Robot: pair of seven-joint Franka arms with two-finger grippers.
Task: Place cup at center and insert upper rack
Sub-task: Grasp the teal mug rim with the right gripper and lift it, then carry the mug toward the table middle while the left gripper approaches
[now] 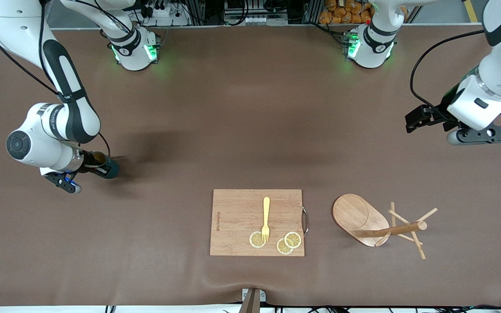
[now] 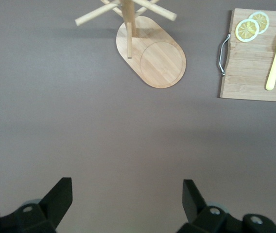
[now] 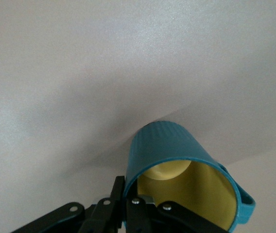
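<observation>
Right gripper (image 1: 88,167) is down low at the right arm's end of the table with its fingers clamped on the rim of the cup (image 3: 177,160), one finger inside the yellowish interior and one outside. Left gripper (image 2: 126,204) just hangs over bare table (image 1: 250,121) at the left arm's end, fingers spread wide with nothing between them, that arm is waiting. Upper rack (image 1: 365,219) is standing upright just beside the cutting board (image 1: 237,217), which has a yellow fork (image 1: 266,219) and lemon slices (image 1: 288,242) on it.
</observation>
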